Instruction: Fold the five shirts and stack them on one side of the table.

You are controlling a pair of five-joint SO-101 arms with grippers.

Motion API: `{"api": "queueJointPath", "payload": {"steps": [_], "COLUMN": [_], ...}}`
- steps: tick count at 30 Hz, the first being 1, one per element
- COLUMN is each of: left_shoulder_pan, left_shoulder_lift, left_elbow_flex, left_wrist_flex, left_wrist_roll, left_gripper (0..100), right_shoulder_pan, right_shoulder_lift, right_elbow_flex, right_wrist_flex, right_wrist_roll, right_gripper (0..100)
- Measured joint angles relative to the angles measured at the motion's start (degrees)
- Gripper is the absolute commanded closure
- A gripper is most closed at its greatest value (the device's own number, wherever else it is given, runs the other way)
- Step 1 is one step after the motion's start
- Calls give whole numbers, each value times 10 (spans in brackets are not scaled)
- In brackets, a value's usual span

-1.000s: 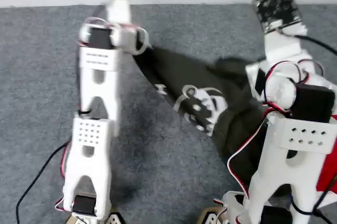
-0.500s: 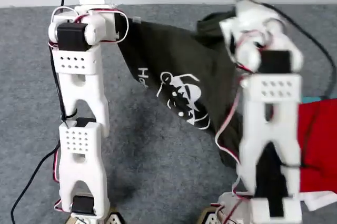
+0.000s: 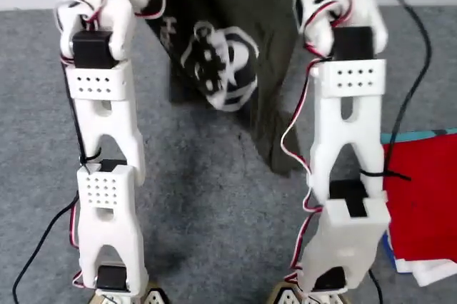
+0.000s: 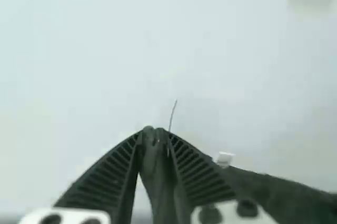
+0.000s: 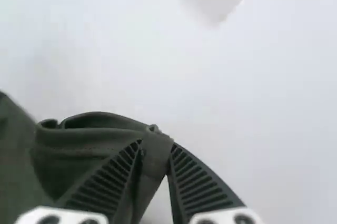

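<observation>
Shirt (image 3: 264,54) hangs limp, creased, from left gripper (image 4: 154,135), right gripper (image 5: 155,142).

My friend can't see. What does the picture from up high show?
The left arm and right arm hold up a dark green shirt with a white print over the grey table. A red shirt lies beside the right arm.
</observation>
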Motion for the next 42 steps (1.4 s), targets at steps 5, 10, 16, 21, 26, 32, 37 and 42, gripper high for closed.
{"api": "queueJointPath", "payload": {"steps": [5, 10, 16, 21, 26, 32, 37, 42], "left_shoulder_pan": [-13, -11, -11, -11, -11, -11, -15, -30], "left_shoulder_lift": [-42, -47, -47, -47, -47, -73, -115, -191], "left_elbow_flex": [0, 0, 0, 0, 0, 0, 0, 0], "left_wrist_flex": [-19, -4, -4, 59, 188, 338, 404, 408], "left_wrist_roll": [-60, -105, -112, -112, -114, -114, -114, -114], "left_gripper": [988, 988, 988, 988, 988, 988, 988, 988], "right_shoulder_pan": [31, 58, 71, 72, 72, 59, 52, 25], "right_shoulder_lift": [52, 71, 72, 71, 70, 14, -104, -278], "right_elbow_flex": [-202, -267, -271, -271, -273, -279, -172, 41], "right_wrist_flex": [48, 57, 38, 136, 338, 561, 568, 569], "right_wrist_roll": [6, 8, 8, 8, 8, 5, -6, -8], "right_gripper": [990, 990, 990, 990, 990, 990, 990, 990]}}
